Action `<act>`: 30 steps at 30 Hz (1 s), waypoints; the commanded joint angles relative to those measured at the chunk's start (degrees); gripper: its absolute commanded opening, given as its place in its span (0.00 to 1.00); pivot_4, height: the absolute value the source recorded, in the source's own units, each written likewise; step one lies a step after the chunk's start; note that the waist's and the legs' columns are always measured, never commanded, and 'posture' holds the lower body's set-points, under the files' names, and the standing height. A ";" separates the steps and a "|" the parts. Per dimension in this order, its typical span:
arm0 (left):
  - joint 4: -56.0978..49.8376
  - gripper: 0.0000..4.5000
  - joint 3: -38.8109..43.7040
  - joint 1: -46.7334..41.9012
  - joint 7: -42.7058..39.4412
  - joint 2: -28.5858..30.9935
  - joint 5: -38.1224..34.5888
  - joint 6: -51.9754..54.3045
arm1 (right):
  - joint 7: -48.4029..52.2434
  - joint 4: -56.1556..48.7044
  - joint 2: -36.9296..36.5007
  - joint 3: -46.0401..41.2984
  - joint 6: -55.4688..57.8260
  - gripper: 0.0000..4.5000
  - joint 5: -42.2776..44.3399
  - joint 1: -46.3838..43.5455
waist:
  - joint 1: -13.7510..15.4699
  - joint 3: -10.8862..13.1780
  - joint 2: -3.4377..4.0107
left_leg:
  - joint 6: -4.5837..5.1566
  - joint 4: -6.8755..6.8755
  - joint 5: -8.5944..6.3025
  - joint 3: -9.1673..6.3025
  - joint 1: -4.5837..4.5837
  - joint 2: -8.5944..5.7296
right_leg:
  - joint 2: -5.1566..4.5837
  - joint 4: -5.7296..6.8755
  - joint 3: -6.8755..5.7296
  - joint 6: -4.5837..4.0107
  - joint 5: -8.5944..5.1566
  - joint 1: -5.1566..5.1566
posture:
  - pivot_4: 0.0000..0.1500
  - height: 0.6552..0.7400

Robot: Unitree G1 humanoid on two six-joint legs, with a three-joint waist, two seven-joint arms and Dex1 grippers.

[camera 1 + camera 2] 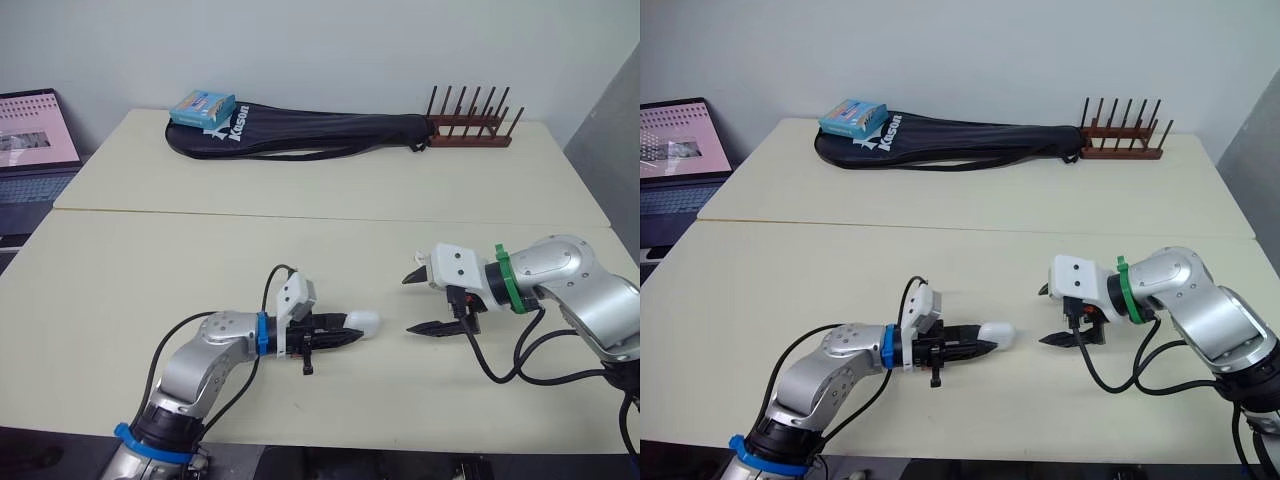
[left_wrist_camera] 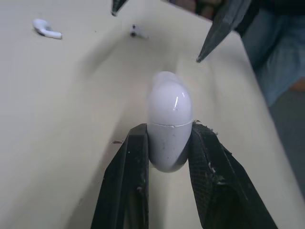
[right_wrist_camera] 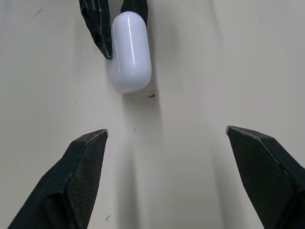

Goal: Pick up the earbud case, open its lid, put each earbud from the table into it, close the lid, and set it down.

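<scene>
My left gripper (image 1: 350,335) is shut on the white earbud case (image 1: 364,322), held low over the near table with its lid closed. In the left wrist view the case (image 2: 169,119) sits clamped between the two black fingers (image 2: 131,176). My right gripper (image 1: 410,305) stands open a short way to the right, pointing at the case, with nothing between its fingers. The right wrist view shows the case (image 3: 131,50) ahead of that gripper (image 3: 167,131). One white earbud (image 2: 46,28) lies on the table beyond the case, and a second small earbud (image 2: 137,33) lies near the right gripper's fingertips (image 2: 214,38).
A black racket bag (image 1: 300,135) lies across the far table with a blue box (image 1: 203,106) on its left end. A wooden peg rack (image 1: 470,125) stands at the far right. A laptop (image 1: 35,140) sits off the table's left side.
</scene>
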 commanded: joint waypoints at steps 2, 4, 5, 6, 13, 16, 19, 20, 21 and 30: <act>-2.42 0.17 1.95 3.16 1.03 -1.63 -0.87 -5.34 | 0.20 -4.47 0.60 -3.14 -0.87 0.94 2.50 0.90 | 0.01 0.00 0.00 | 0.00 0.00 0.00 -0.01 0.01 0.00 | 0.00 0.01 -0.01 0.00 0.00 0.01 | 1.00 0.85; -3.22 0.17 1.54 3.92 1.64 -2.33 0.02 -7.64 | -1.04 -4.17 2.31 -2.44 -0.99 0.94 1.89 0.30 | 0.00 0.00 0.00 | 0.00 0.00 0.00 0.01 0.05 -0.01 | 0.00 0.04 0.02 0.00 0.00 0.05 | 1.00 0.85; -3.36 0.17 1.45 4.13 2.08 -2.76 0.31 -8.43 | -1.44 -3.93 3.03 -2.16 -0.89 0.94 1.64 -0.14 | 0.00 0.00 0.00 | 0.00 0.01 0.00 0.01 0.07 -0.01 | 0.00 0.04 0.00 0.00 0.00 0.07 | 1.00 0.85; -3.44 0.17 1.24 4.29 2.42 -3.15 0.91 -9.68 | -1.81 -3.72 3.92 -1.81 -0.65 0.94 1.51 -0.72 | -0.01 0.00 0.00 | 0.00 0.01 0.00 0.00 0.07 -0.01 | 0.00 0.05 0.00 0.00 0.00 0.07 | 1.00 0.85; -3.22 0.17 -0.74 3.80 2.77 -3.88 3.65 -15.11 | -2.72 -0.74 8.44 0.94 -1.55 0.94 -0.70 -3.66 | 0.01 -0.01 0.01 | 0.00 0.01 0.01 0.03 0.08 -0.02 | 0.01 0.05 0.02 0.00 0.00 0.06 | 1.00 0.85; -2.79 0.17 -1.10 3.38 2.62 -3.75 3.99 -16.12 | -2.53 0.29 8.98 1.33 -1.98 0.94 -1.05 -4.37 | 0.00 -0.01 0.01 | 0.00 0.01 0.01 0.04 0.08 -0.02 | 0.01 0.05 0.03 0.00 0.00 0.06 | 1.00 0.85; -3.19 0.17 -1.78 3.20 2.14 -3.57 4.26 -16.47 | -2.50 1.17 9.53 1.66 -1.78 0.94 -1.19 -4.69 | 0.00 -0.01 0.01 | 0.00 0.01 0.01 0.02 0.08 -0.02 | 0.01 0.06 0.01 0.00 0.00 0.06 | 1.00 0.85; -3.31 0.17 -1.99 3.13 2.11 -3.58 4.28 -16.46 | -2.68 1.44 9.92 1.54 -1.23 0.94 -0.90 -4.71 | 0.00 -0.01 0.01 | 0.00 0.01 0.01 0.03 0.08 -0.02 | 0.01 0.06 0.02 0.00 0.00 0.06 | 1.00 0.85; -3.32 0.17 -2.12 3.01 2.16 -3.65 4.26 -16.41 | -2.79 1.75 10.24 1.54 -1.01 0.94 -0.91 -4.80 | 0.00 -0.01 0.01 | 0.00 0.01 0.01 0.04 0.08 -0.02 | 0.01 0.06 0.02 0.00 0.00 0.06 | 1.00 0.85; -2.40 0.17 -3.31 2.14 0.76 -2.76 5.09 -17.89 | -2.87 4.26 11.00 0.10 -1.50 0.94 -1.16 -6.21 | -0.01 -0.01 0.01 | 0.00 0.01 0.01 0.03 0.09 -0.02 | 0.01 0.08 0.02 0.00 0.00 0.05 | 1.00 0.85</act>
